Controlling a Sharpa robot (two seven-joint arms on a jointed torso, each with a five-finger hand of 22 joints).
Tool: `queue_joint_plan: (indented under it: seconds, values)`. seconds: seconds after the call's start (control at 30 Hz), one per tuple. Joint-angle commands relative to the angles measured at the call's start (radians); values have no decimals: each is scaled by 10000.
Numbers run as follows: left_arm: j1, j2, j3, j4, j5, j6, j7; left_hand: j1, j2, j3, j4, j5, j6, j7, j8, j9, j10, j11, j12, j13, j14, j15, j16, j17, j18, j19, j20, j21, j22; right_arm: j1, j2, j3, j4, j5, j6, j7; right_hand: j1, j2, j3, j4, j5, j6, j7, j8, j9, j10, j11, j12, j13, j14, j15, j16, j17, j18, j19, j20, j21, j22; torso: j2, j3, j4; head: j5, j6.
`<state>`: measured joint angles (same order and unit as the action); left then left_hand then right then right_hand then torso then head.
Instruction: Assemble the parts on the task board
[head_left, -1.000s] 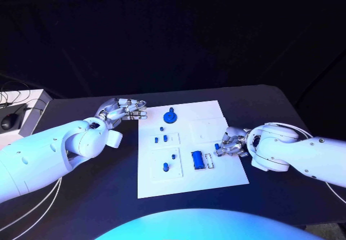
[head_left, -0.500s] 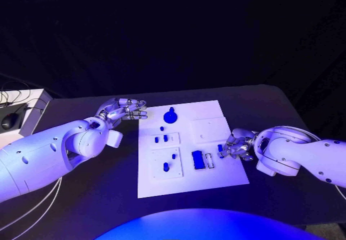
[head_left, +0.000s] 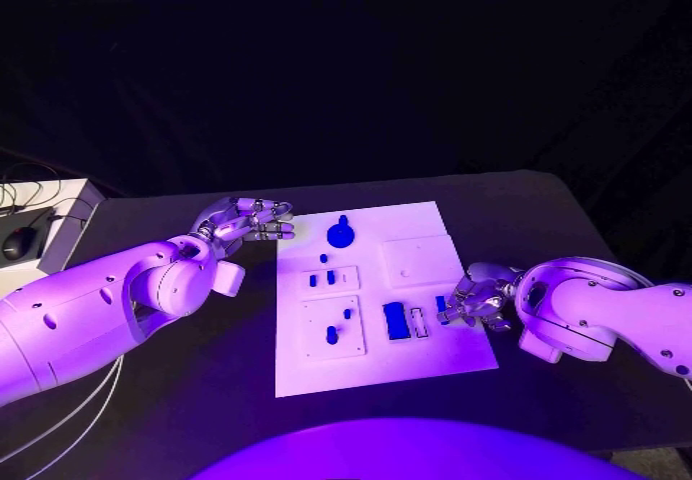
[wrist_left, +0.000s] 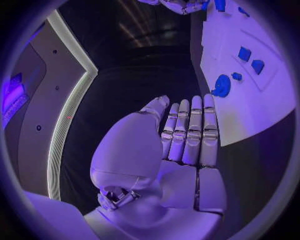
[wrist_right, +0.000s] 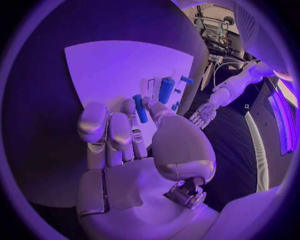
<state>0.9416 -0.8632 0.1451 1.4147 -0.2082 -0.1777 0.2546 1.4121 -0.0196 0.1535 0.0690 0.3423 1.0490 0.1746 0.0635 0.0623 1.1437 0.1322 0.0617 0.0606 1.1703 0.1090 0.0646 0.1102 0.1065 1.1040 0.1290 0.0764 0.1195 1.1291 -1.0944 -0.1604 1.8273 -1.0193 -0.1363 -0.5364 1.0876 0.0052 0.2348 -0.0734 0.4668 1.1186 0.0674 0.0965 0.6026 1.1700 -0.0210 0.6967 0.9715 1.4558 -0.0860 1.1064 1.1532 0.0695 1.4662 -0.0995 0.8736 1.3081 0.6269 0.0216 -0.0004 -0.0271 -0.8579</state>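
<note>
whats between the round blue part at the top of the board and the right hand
In the head view, a bare raised white square on the task board lies between the round blue part and the right hand.

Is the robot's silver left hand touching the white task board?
Apart. In the left wrist view the left hand has its fingers straight and together, with the outermost fingertip raised above the task board edge.

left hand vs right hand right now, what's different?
The left hand holds nothing, fingers together; the right hand pinches a small blue part. The left hand sits off the task board, by its far left corner; the right hand is over the board's right edge, beside the long blue block. Both are silver, on white arms.
</note>
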Motion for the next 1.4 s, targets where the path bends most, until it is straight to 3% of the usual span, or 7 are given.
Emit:
queue_joint_plan:
  seconds: [0.03,0.43,0.7,1.4]
  values:
    - [-7,18,3,16,35,194,39,31,45,69,-8,54,-57,2,3,13,-85,-2,-12,-10,-90,-5,-14,-6,-85,-10,-10,46,9,4,27,-2,111,451,236,-51,-16,78,1711,-1780,50,29,-12,14,17,64,-30,-47,-5,20,17,32,7,40,68,26,27,1159,-11,-1,-8,-11,-24]
    - [-7,29,3,21,29,295,-1,6,37,109,-26,62,-62,4,2,13,-93,3,-13,-11,-96,-2,-15,-12,-91,-20,-13,49,25,-10,308,-25,220,838,564,-46,-45,75,1654,-1723,36,24,-20,-4,1,49,-28,-36,10,18,19,19,8,39,54,30,14,1154,9,-2,-2,-10,-37]
    - [-7,12,3,28,28,307,-13,6,37,109,-26,62,-62,4,2,13,-93,3,-13,-11,-96,-2,-15,-12,-91,-20,-13,49,25,-48,542,-46,21,888,706,-54,-40,82,1645,-1707,32,23,-20,-14,-10,42,-28,-30,16,20,19,19,13,39,51,29,5,1152,4,2,17,2,-69]
    - [-7,11,3,37,23,377,-78,6,37,109,-26,62,-62,4,2,13,-93,3,-13,-11,-96,-2,-15,-12,-91,-20,-13,49,25,-153,961,-53,-650,623,895,-81,-111,59,1563,-1621,3,21,-26,-44,-55,9,-21,-11,35,16,25,-7,15,40,44,33,-26,1145,0,7,-4,31,-88]
